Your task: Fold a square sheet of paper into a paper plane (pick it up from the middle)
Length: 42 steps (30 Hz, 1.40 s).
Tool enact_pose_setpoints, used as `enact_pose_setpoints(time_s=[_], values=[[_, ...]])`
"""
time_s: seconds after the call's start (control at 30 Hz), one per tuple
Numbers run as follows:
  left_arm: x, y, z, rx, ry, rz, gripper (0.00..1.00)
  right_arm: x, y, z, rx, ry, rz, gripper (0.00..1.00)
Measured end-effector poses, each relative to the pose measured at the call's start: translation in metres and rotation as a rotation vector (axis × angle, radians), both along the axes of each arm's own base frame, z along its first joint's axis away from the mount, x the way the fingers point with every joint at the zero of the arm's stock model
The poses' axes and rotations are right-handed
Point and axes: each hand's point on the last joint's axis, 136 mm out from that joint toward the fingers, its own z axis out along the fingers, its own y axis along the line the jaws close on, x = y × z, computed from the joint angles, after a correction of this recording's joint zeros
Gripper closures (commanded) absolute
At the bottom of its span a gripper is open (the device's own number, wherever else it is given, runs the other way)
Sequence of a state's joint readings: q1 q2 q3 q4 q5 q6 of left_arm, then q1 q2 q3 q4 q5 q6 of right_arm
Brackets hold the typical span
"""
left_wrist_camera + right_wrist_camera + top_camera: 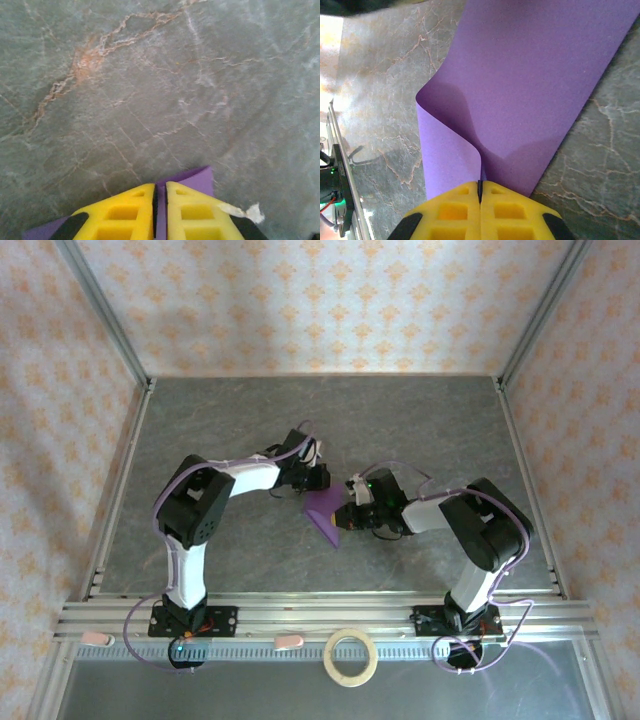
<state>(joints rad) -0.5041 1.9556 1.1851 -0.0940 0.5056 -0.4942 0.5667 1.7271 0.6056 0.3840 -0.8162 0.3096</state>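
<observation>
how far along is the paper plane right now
Done: the paper is lifted at one edge and bent in a soft curve. In hand: the right gripper is shut on that edge; the left gripper has paper at its nearly closed tips, grip unclear. Left: the folding itself; no pointed plane shape shows yet.

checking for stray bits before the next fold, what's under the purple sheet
Grey marbled table shows along both edges of the purple sheet. The sheet curls up into the shut right gripper, so the table beneath it is covered; whether anything lies there cannot be told.
</observation>
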Motion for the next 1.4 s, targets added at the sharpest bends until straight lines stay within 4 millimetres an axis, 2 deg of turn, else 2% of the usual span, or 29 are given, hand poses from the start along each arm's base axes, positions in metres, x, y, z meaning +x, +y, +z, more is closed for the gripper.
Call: enact_pose_setpoints(time_s=[0.07, 0.13, 0.2, 0.23, 0.3, 0.4, 0.47, 0.57, 0.8, 1.13, 1.4], values=[[0.005, 0.001, 0.028, -0.022, -0.051, 0.02, 0.82, 0.0, 0.0, 0.0, 0.002, 0.003, 0.0, 1.0], [0.007, 0.001, 0.062, -0.075, -0.112, 0.049, 0.92, 0.0, 0.0, 0.0, 0.004, 0.003, -0.001, 1.0], [0.002, 0.004, 0.092, -0.145, -0.162, 0.086, 1.0, 0.0, 0.001, 0.0, 0.005, 0.006, -0.002, 1.0], [-0.004, 0.008, 0.105, -0.18, -0.187, 0.103, 1.0, 0.0, 0.001, 0.0, 0.005, 0.008, -0.004, 1.0], [-0.019, 0.015, 0.111, -0.241, -0.186, 0.148, 1.0, 0.0, 0.001, 0.0, 0.006, 0.008, -0.005, 1.0], [-0.047, 0.026, 0.086, -0.318, -0.104, 0.218, 1.0, 0.0, 0.001, 0.0, 0.006, 0.01, -0.007, 1.0], [-0.068, 0.033, 0.056, -0.34, -0.005, 0.265, 1.0, 0.0, 0.001, 0.0, 0.007, 0.012, -0.009, 1.0], [-0.09, 0.033, 0.031, -0.356, 0.101, 0.3, 1.0, 0.0, 0.001, 0.0, 0.007, 0.012, -0.009, 1.0], [-0.099, 0.007, 0.042, -0.455, 0.124, 0.272, 1.0, 0.0, 0.001, 0.0, 0.007, 0.013, -0.01, 1.0], [-0.101, -0.007, 0.013, -0.403, 0.192, 0.262, 1.0, 0.001, 0.001, 0.0, 0.007, 0.013, -0.01, 1.0], [-0.106, 0.003, -0.006, -0.324, 0.222, 0.29, 1.0, 0.0, 0.001, 0.0, 0.007, 0.014, -0.009, 1.0]])
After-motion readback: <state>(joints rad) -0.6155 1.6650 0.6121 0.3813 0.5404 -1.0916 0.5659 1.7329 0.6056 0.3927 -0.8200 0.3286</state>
